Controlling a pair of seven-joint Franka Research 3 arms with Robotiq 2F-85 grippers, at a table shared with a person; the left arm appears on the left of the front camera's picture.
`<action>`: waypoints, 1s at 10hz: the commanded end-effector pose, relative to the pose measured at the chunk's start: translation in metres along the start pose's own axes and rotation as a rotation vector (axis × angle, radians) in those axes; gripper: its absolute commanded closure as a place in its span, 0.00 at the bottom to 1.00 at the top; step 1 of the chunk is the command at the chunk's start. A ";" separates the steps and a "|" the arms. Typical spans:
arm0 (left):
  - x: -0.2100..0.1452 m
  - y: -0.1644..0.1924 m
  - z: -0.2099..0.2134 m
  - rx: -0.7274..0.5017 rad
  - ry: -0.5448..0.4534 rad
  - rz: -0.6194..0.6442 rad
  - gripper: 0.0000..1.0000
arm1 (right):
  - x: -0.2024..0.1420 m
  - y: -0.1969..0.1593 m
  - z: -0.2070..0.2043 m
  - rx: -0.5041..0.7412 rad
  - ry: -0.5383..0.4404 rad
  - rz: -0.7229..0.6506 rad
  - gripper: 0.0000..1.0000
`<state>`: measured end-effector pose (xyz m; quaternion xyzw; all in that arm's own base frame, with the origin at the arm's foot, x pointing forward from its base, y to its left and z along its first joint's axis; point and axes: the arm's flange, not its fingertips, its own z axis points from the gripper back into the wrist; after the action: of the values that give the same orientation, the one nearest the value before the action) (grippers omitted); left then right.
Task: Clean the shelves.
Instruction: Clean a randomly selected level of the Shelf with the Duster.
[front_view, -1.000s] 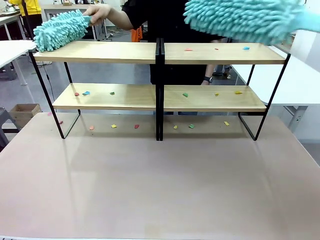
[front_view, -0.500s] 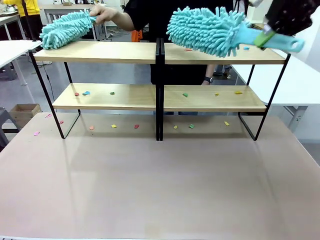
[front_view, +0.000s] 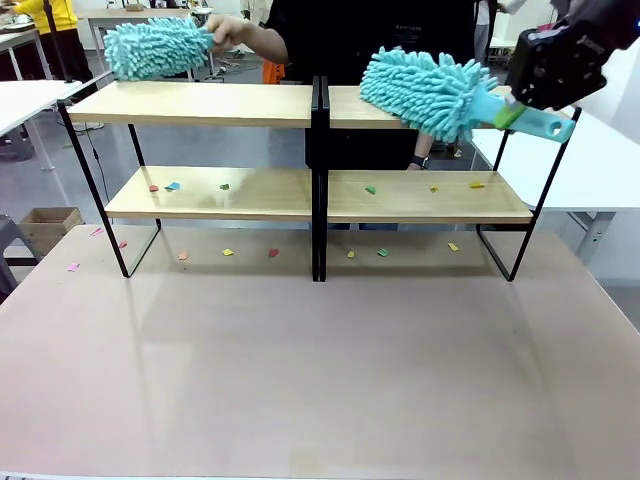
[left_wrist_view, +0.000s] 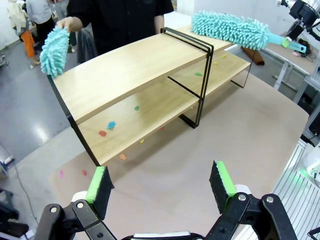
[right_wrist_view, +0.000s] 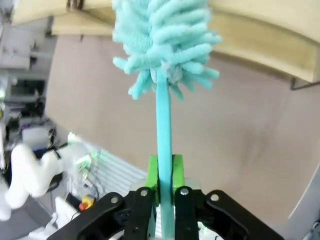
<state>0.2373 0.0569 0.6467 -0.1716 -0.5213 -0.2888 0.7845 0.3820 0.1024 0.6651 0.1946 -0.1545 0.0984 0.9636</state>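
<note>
Currently the shelves (front_view: 200, 103) stand across the far part of the table (front_view: 320, 380). Small coloured scraps (front_view: 172, 186) lie on the shelves' lower boards and on the table beneath them. A teal duster (front_view: 425, 92) lies over the shelves' right top board, and the right hand (front_view: 508, 112) is clamped tight on its handle. Above the shelves' left end, a person's hand (front_view: 228, 32) holds a second duster (front_view: 155, 47). The left hand (left_wrist_view: 159, 182) faces the shelves, its jaws wide apart and empty.

The left gripper (left_wrist_view: 160, 182) has fingers spread wide; the right gripper (front_view: 510, 113), raised, clamps the duster (front_view: 425, 92)
</note>
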 end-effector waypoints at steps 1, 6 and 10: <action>0.000 0.000 -0.001 -0.007 -0.006 0.001 0.00 | -0.007 -0.014 0.008 -0.097 -0.073 -0.095 0.88; 0.000 0.000 -0.001 -0.007 -0.006 0.001 0.00 | -0.004 -0.069 0.047 -0.339 -0.125 -0.295 0.88; 0.000 0.000 -0.001 -0.007 -0.006 0.001 0.00 | -0.019 -0.080 0.084 -0.263 -0.314 -0.256 0.88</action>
<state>0.2372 0.0570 0.6469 -0.1716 -0.5215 -0.2887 0.7843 0.3689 -0.0095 0.7108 0.0706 -0.2699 -0.0982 0.9553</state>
